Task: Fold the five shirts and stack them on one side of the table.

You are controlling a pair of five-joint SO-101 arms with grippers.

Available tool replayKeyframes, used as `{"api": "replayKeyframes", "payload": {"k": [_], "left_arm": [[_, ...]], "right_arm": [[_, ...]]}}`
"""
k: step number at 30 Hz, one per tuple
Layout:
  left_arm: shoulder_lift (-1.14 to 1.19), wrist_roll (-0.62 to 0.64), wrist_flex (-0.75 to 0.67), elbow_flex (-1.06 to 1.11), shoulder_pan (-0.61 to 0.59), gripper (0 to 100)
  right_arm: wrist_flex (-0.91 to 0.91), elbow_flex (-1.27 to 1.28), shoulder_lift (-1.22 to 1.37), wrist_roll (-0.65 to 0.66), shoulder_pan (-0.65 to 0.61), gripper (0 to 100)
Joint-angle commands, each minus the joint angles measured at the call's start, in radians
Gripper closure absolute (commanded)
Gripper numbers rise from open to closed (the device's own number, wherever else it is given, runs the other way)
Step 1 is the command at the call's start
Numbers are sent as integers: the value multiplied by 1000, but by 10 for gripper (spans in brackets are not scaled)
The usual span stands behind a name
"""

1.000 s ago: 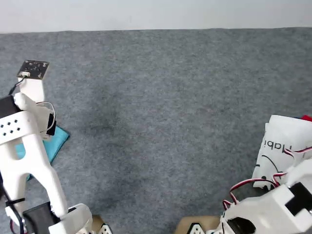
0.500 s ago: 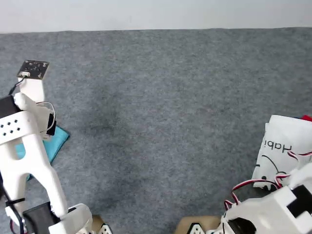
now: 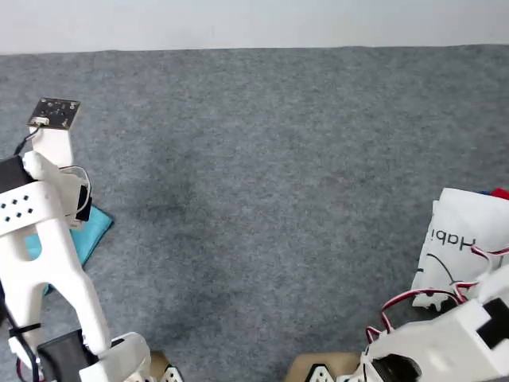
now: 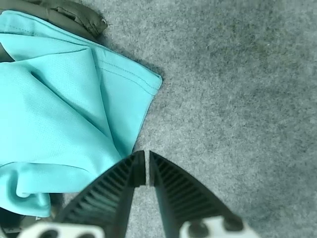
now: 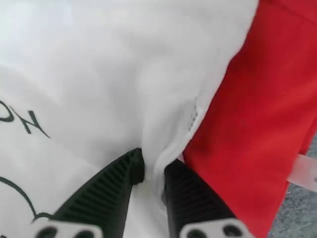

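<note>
1. Two arms at the near edge of the table (image 3: 262, 143), one by each near corner: left arm (image 3: 44, 239) and right arm (image 3: 445, 342).
2. Left gripper (image 4: 147, 166): jaws almost together, just a thin slit between the tips, nothing inside.
3. Tips of the left gripper above the bare grey table, just beside the hem of the teal shirt (image 4: 54, 109). Cannot tell whether touching the table or not.
4. Teal shirt at the left edge of the table, lying in soft loose folds, one corner out on the grey surface. Partly hidden under the left arm in the high view.
5. Beneath the teal shirt a dark cloth (image 4: 64, 12), olive in colour, peeping out along one side of it.
6. Right gripper (image 5: 153, 166): closed narrowly on a raised fold of the white shirt (image 5: 99, 64), the cloth pinched between both fingers.
7. White shirt at the right edge of the table, toward the near right corner, with dark print on it. Near part covered by the right arm and its red and white wires.
8. Red shirt (image 5: 257, 124) touching the white shirt, with the white one lying over its edge. Small white label (image 5: 303, 171) on the red cloth.
9. In the high view, only a small red corner at the right edge, just behind the white shirt.
</note>
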Motion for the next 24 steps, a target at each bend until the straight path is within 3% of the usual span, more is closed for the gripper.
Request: {"api": "replayKeyframes", "payload": {"k": [1, 11, 24], "left_arm": [[-37, 0, 12, -2, 5, 977], [-37, 0, 12, -2, 5, 977], [-31, 0, 12, -2, 5, 977]], "right_arm": [[24, -104, -12, 14, 22, 988], [102, -311, -4, 15, 67, 988], [105, -336, 93, 49, 90, 974]]}}
